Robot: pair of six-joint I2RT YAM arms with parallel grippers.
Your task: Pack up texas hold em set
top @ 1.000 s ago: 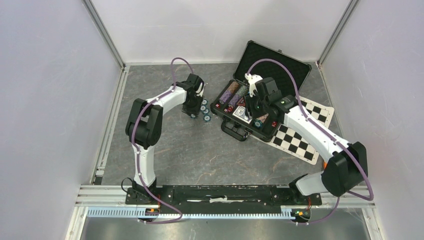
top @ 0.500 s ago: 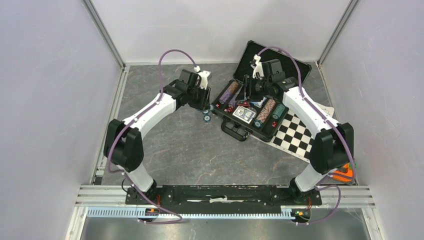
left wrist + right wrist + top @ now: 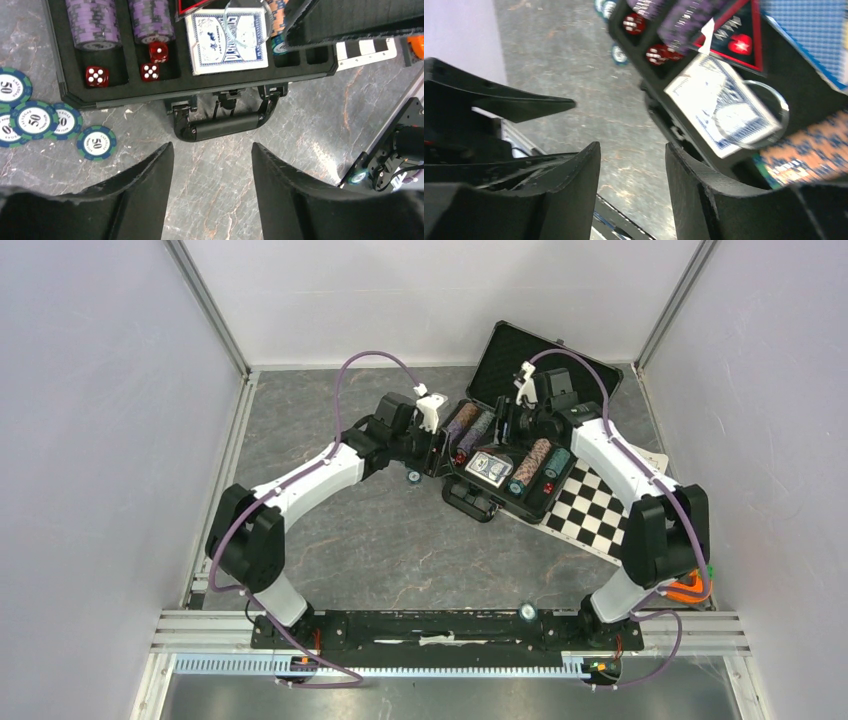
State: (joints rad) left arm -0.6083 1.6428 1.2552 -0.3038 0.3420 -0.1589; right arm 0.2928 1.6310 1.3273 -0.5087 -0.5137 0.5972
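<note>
The grey stone-patterned table (image 3: 400,540) fills the floor of the cell. Both arms reach to its far side: the left arm (image 3: 310,475) stretches from the near left and the right arm (image 3: 620,465) from the near right. They meet at the black case (image 3: 210,86).

The case lies open at the far right, its lid (image 3: 548,362) raised at the back and its handle (image 3: 227,125) pointing to the near side. Its right end rests on the checkered mat (image 3: 590,512).

The left gripper (image 3: 211,150) hangs by the case's left end. Its jaws are spread with nothing between them. The right gripper (image 3: 633,150) hangs above the far part of the tray. Its jaws are also spread and empty.

In the foam slots lie two rows of purple chips (image 3: 92,22) at the left. At the right are a row of brown-white chips (image 3: 532,458) and a row of teal chips (image 3: 555,462).

A blue card deck (image 3: 227,42) lies in the middle with a clear round disc (image 3: 248,20) on it. An orange toy (image 3: 690,588) sits at the near right.

Several loose chips (image 3: 35,120) marked 50 lie overlapping on the table just left of the case. Three red dice (image 3: 150,71) sit in the case below the purple rows.
</note>
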